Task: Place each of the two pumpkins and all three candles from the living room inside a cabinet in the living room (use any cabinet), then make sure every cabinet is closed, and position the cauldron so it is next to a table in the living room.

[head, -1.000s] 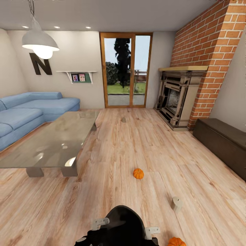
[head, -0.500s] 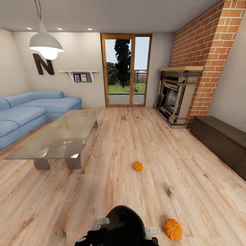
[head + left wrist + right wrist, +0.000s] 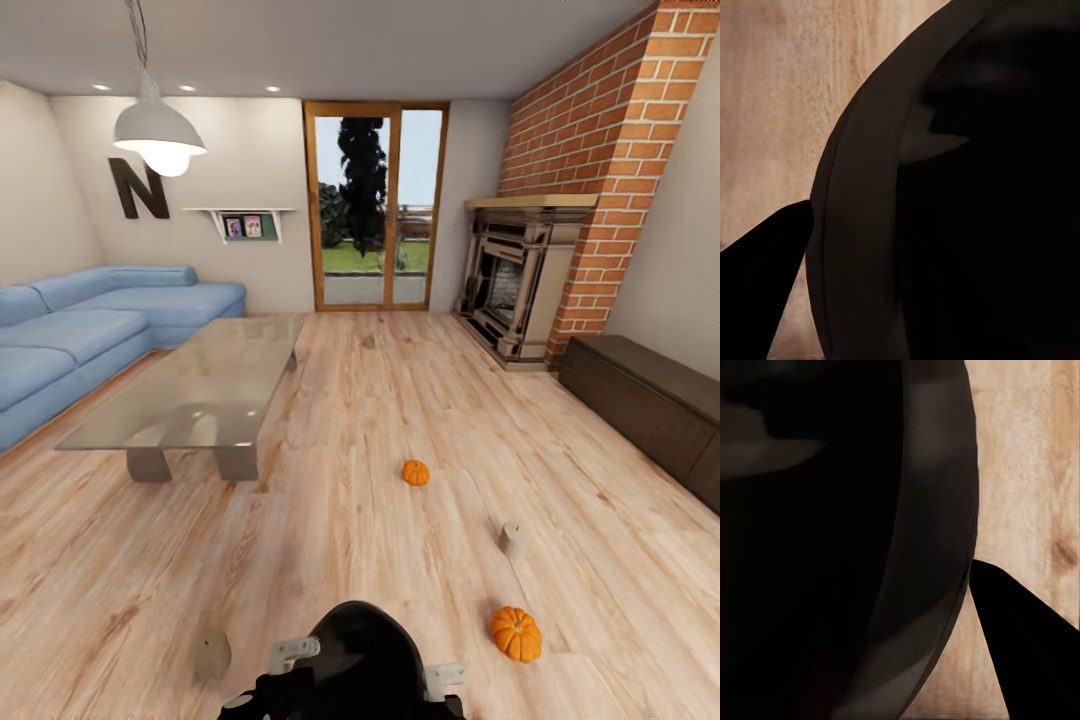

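Head view: we look across a living room with a light wood floor. Glass-topped coffee table stands at left-centre, blue sofa behind it by the left wall. Long dark-brown cabinet runs along the right wall, fronts flush as far as we can see, next to a brick fireplace. One pumpkin sits on the open floor mid-room, well apart from the table; second pumpkin lies nearer us, to the right. One candle stands between the two pumpkins, slightly right; another candle is on the floor near us at left; a small grey shape far back near the glass door may be the third candle, too small to tell. Black rounded cauldron fills the bottom centre of the view, with pale brackets on either side. Left wrist view and right wrist view are mostly dark curved cauldron surfaces over wood floor; we cannot tell either claw's state. Pendant lamp hangs at upper left.
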Available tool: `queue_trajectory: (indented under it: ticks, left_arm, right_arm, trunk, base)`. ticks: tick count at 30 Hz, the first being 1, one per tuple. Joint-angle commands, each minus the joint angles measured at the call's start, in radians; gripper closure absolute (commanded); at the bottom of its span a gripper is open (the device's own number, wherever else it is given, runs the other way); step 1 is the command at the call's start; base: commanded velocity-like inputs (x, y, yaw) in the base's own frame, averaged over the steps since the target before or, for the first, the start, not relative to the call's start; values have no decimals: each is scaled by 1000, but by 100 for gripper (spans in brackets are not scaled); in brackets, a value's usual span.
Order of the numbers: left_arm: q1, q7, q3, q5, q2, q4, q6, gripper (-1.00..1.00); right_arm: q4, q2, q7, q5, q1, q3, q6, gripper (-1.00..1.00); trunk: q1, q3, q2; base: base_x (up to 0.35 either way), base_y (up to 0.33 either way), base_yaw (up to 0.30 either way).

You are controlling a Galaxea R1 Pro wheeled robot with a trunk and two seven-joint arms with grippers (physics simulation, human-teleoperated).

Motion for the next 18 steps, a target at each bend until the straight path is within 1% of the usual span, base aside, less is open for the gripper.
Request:
queue_trajectory:
  ticks: [1, 10, 18]
  left_arm:
    - [0, 4, -1, 1, 4, 2, 1, 100]
    - [0, 4, -1, 1, 4, 2, 1, 100]
    - [0, 3, -1, 1, 4, 2, 1, 100]
  right_arm:
    - [-8, 0, 5, -2, -1, 11, -26, 100]
    - [-8, 0, 6, -2, -1, 11, -26, 100]
    - [-8, 0, 5, -3, -2, 11, -26, 100]
  trunk:
    - [-1, -1, -1]
    - [-1, -1, -1]
    - [-1, -1, -1]
  base:
    - [-173, 253, 0]
    - [-127, 268, 0]
    - [-56, 283, 0]
